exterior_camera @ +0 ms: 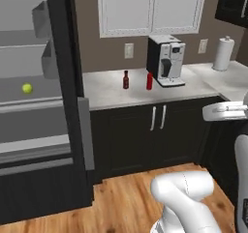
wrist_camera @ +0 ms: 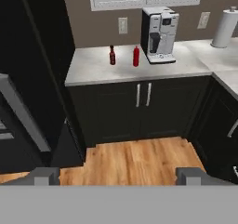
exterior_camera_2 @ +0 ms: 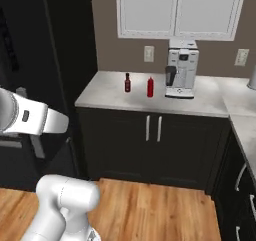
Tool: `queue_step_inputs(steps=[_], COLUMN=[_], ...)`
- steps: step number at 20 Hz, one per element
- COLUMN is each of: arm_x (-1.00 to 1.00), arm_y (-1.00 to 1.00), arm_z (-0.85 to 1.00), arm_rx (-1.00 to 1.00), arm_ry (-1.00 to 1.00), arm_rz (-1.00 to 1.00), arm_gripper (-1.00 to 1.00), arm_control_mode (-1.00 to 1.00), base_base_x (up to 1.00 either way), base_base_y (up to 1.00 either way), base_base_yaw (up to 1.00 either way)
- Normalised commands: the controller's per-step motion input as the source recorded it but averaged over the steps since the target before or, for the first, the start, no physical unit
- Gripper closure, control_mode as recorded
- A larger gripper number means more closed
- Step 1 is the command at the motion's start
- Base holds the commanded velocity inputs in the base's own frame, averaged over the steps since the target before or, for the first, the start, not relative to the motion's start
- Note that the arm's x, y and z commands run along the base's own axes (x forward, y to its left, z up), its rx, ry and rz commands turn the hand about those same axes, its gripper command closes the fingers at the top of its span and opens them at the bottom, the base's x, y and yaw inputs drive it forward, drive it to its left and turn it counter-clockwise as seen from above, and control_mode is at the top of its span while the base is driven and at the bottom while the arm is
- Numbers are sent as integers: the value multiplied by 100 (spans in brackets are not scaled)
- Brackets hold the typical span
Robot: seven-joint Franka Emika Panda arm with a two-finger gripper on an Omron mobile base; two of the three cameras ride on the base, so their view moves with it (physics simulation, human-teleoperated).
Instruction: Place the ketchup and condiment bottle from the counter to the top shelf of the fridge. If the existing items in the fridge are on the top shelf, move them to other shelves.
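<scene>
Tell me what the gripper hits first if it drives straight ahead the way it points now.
Probably the wood floor before the dark base cabinet doors. The open gripper looks forward and down, well short of the counter; depth is unclear.

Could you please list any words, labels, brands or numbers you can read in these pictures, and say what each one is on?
None can be read.
Ketchup bottle: plain red, no label showing.
Dark condiment bottle: any label is too small to read.
Coffee machine: front panel too blurred to read.
</scene>
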Motion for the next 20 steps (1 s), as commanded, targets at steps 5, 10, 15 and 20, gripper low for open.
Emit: queue_step_inputs(steps=[5, 10, 15, 20], arm_x=[0, 0, 0, 0], arm_y=[0, 0, 0, 0], arm_z=[0, 0, 0, 0], arm_rx=[0, 0, 0, 0], arm_ry=[0, 0, 0, 0], arm_rz=[0, 0, 0, 0], arm_gripper=[-100, -100, -100, -100], arm_control_mode=[100, 100, 100, 100], base_base_x=[100, 87, 64, 41], base_base_y=[-71, -48, -10, 0], base_base_yaw=[10, 7, 0, 2])
